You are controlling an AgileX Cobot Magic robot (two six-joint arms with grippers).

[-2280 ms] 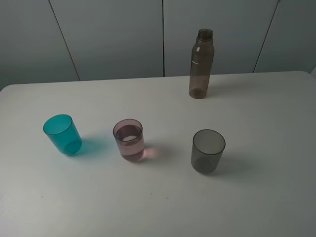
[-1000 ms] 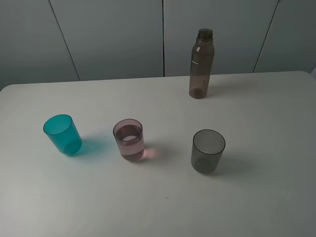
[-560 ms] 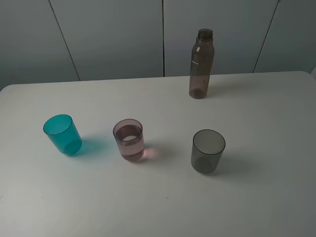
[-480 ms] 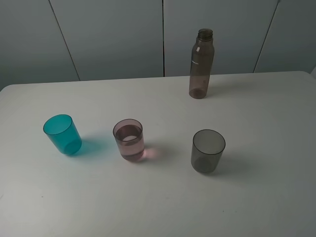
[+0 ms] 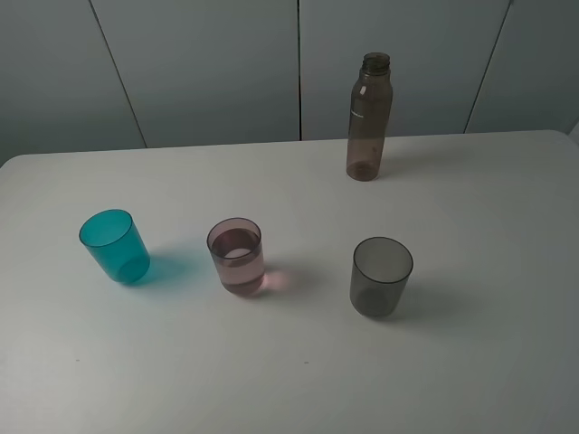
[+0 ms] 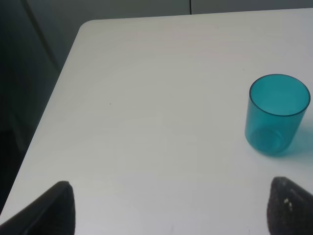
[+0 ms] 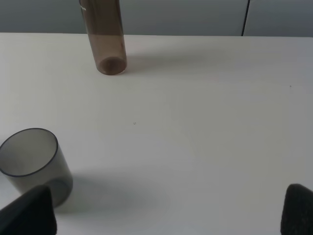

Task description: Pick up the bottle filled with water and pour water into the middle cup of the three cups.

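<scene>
At the table's far edge the bottle point(image 5: 368, 117) stands upright, uncapped. Prob light, slick plastic w/ little water, so grab mid-body. Both grippers, left point(image 6: 171, 208) and right point(image 7: 166, 213), are spread wide, holding nothing.

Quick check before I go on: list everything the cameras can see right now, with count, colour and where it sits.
table: one, white, under everything.
bottle: one, smoky brown, uncapped, upright at the far side, right of centre.
teal cup: one, left of the row.
middle cup: one, pinkish-mauve, centre of the row, holding some liquid.
grey cup: one, smoky, right of the row.
left tool: dark fingertips apart, near the teal cup.
right tool: dark fingertips apart, near the grey cup.
</scene>
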